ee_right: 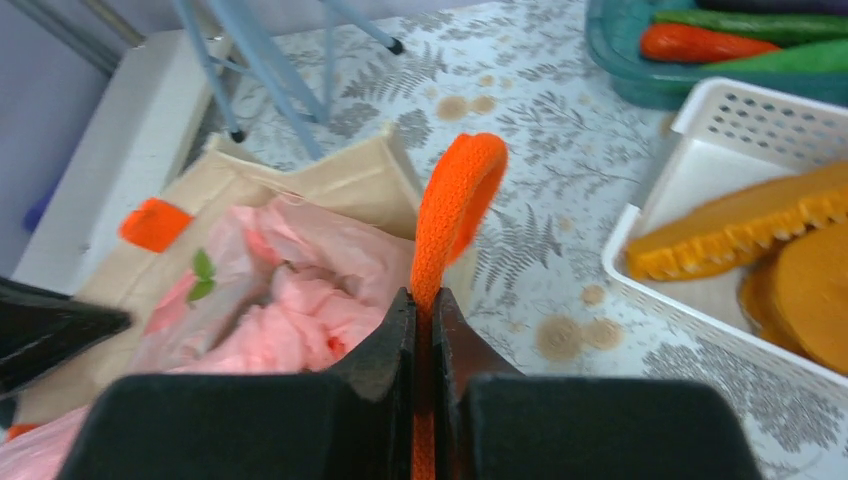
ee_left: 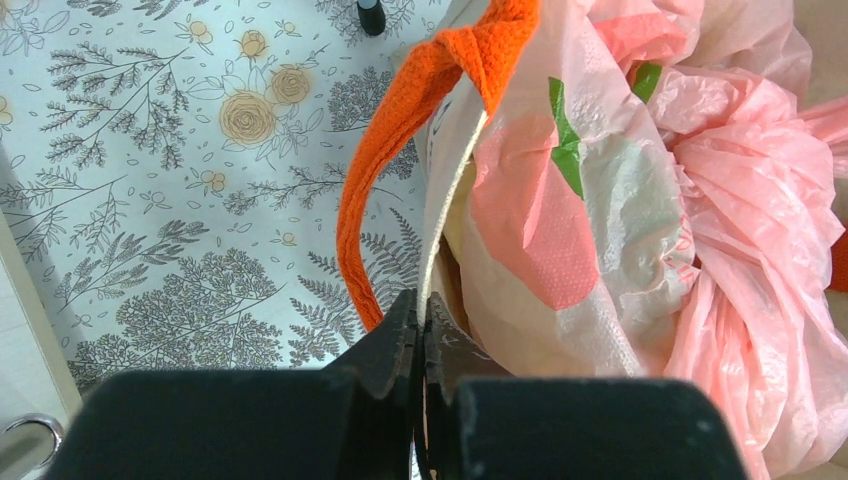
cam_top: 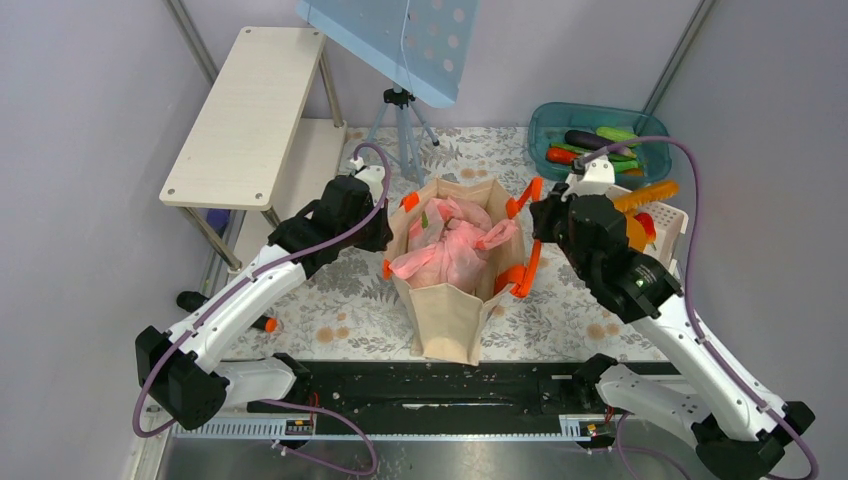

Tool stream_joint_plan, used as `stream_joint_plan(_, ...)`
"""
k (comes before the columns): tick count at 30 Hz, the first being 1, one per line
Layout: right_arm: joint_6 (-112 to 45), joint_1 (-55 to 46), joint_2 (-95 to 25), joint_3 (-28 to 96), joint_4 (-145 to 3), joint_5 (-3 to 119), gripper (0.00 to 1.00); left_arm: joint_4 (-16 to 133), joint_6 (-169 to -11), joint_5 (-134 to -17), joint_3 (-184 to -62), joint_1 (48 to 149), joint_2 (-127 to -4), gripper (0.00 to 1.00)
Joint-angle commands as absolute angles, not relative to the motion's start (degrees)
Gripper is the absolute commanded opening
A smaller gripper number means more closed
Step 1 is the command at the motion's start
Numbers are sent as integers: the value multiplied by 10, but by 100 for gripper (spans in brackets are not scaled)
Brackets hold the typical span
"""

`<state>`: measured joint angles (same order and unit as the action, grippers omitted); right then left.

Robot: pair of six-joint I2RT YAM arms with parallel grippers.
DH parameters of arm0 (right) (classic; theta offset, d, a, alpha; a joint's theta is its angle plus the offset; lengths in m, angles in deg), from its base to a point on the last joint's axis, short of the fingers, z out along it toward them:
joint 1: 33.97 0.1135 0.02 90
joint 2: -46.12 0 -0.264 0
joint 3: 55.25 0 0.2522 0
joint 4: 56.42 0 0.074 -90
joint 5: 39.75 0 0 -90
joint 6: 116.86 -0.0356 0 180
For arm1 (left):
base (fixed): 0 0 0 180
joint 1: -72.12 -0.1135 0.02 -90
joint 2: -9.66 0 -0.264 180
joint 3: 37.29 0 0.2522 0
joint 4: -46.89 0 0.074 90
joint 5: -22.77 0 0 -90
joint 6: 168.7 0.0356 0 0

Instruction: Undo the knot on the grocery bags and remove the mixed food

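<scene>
The pink grocery bag (cam_top: 455, 245) sits tied and crumpled inside a beige tote (cam_top: 450, 320) at the table's middle. My left gripper (ee_left: 422, 310) is at the tote's left side, shut on its beige rim (ee_left: 440, 220) beside one orange handle (ee_left: 400, 110). The pink bag (ee_left: 740, 230) bulges just right of it. My right gripper (ee_right: 424, 305) is on the tote's right side, shut on the other orange handle (ee_right: 455, 200), which loops up past the fingers. The pink bag (ee_right: 290, 310) lies to its left. The mixed food is hidden inside the bag.
A teal tray (cam_top: 590, 125) of toy vegetables stands at the back right. A white basket (cam_top: 670, 225) with orange pieces stands close to my right arm. A wooden shelf (cam_top: 245, 110) is at the back left, a blue stand on a tripod (cam_top: 400, 110) behind the tote.
</scene>
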<state>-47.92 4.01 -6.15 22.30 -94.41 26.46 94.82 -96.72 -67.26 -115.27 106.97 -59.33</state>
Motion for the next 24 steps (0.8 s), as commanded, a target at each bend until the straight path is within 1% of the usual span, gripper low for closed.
stream_joint_plan(1,-503,16,-25,165,-942,204,3,925,-959,-634,-1164,1067,-577,0)
stream_joint_plan(3,-506,10,-10,142,-947,182,7,926,-958,-633,-1164,1067,-577,0)
stream_joint_plan(8,-502,6,8,129,-985,126,25,925,-958,-637,-1164,1067,-576,0)
stream_joint_plan(10,-496,6,9,135,-996,124,44,923,-958,-645,-1164,1067,-575,0)
stream_joint_plan(13,-485,6,13,144,-1003,144,80,919,-957,-650,-1162,1067,-569,0)
stream_joint_plan(15,-477,6,19,150,-1005,165,96,917,-957,-650,-1161,1067,-566,0)
stream_joint_plan(16,-474,6,22,153,-1007,178,99,916,-957,-650,-1161,1067,-564,0)
stream_joint_plan(19,-463,6,37,161,-998,240,100,915,-957,-652,-1160,1067,-562,0)
stream_joint_plan(20,-453,6,43,163,-989,278,99,915,-957,-654,-1159,1067,-563,0)
stream_joint_plan(24,-432,7,32,188,-958,498,99,911,-958,-666,-1158,1067,-563,0)
